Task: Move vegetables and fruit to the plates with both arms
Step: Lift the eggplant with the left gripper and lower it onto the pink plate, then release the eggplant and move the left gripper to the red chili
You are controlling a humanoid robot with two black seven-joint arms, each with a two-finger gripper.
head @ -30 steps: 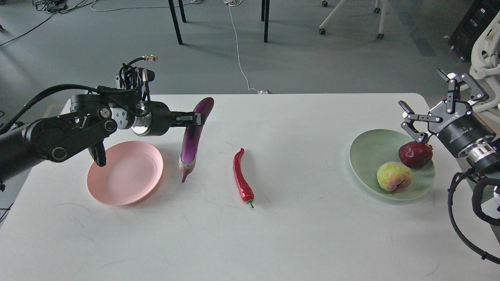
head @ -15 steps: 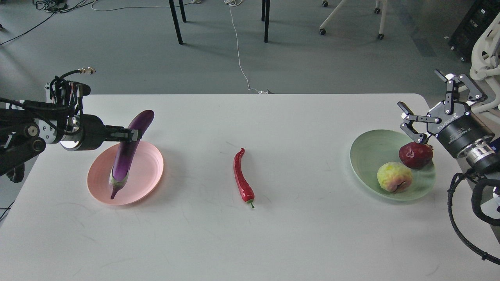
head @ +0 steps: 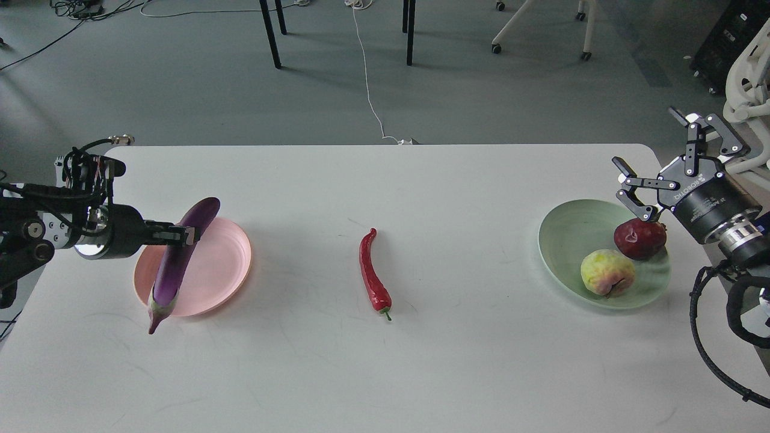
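My left gripper (head: 187,235) is shut on the purple eggplant (head: 176,260), which hangs tilted over the pale pink plate (head: 219,269); its stem end reaches past the plate's front-left rim. The red chili pepper (head: 373,273) lies on the table at the middle. The mint green plate (head: 568,240) at the right holds the dark red pomegranate (head: 639,237) and the yellow-green fruit (head: 606,272). My right gripper (head: 652,161) is open and empty, just above and behind the pomegranate.
The white table (head: 457,361) ends at a far edge behind the plates. Beyond it are the grey floor, chair legs (head: 271,33) and a white cable (head: 368,78). White equipment (head: 746,84) stands at the far right.
My left arm has carried the eggplant left from beside the pink plate to over it, then lowered it and drawn it further left. The right arm has barely moved.
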